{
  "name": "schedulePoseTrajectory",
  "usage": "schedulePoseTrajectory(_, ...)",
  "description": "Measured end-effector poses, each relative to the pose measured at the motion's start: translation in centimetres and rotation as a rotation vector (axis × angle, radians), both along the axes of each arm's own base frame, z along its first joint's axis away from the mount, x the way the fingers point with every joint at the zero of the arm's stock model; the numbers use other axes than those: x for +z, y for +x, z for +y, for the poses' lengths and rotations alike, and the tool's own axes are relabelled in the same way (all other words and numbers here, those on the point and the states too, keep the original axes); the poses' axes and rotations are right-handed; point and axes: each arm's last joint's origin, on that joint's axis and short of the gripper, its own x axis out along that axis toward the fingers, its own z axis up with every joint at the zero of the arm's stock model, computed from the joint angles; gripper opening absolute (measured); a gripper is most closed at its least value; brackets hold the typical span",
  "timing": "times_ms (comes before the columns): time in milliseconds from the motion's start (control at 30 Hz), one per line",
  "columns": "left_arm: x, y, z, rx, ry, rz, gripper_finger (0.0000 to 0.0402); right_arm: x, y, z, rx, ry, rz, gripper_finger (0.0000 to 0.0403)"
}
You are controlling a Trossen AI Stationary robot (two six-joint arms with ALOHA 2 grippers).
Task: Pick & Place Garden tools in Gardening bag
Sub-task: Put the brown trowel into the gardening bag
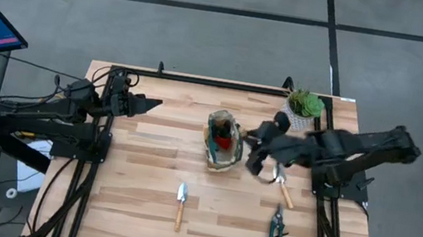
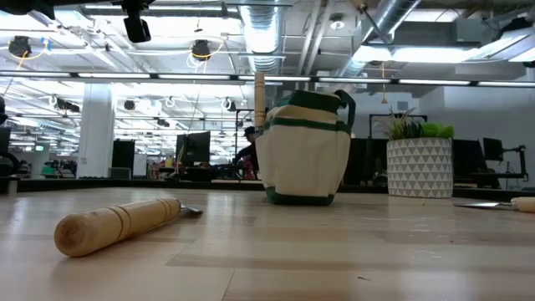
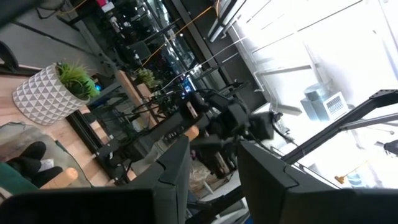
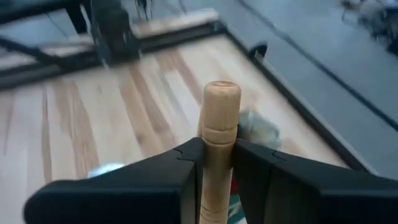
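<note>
Your table [image 1: 144,176] has the gardening bag [image 1: 223,141] at its middle, with bare wood all around the bag's left and front. Your right gripper [image 4: 217,163] sits just right of the bag, jaws clamped on a wooden-handled tool [image 4: 219,134]. One trowel [image 1: 180,205] and the pruning shears [image 1: 276,228] lie near the front edge, another trowel [image 1: 284,188] between. Your left gripper [image 1: 146,105] waits by the back-left corner, jaws apart.

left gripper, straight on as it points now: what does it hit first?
Likely the right arm: it sits dead ahead of the left gripper. The beige fabric bag with green trim lies just off that line, though depth is unclear.
</note>
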Motion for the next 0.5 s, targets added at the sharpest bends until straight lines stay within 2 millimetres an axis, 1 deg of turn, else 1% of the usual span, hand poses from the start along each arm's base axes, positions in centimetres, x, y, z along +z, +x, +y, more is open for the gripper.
schedulePoseTrajectory(100, 0.0, 0.0, 0.0, 0.012, -0.003, -0.002, 0.0102, -0.5, -1.9, -0.6, 0.035, -0.018, -0.085, 0.0052)
schedulePoseTrajectory(200, 0.1, 0.0, 0.1, 0.038, -0.008, -0.009, 0.0102, -1.7, -4.0, -1.3, 0.055, -0.023, -0.165, 0.0052)
schedulePoseTrajectory(367, 0.1, -0.1, 0.2, 0.083, -0.019, -0.014, 0.0102, -4.4, -6.6, -2.2, 0.084, -0.076, -0.308, 0.0052)
schedulePoseTrajectory(500, 0.1, -0.1, 0.4, 0.140, -0.027, -0.017, 0.0102, -7.2, -8.2, -3.3, 0.062, -0.091, -0.373, 0.0052)
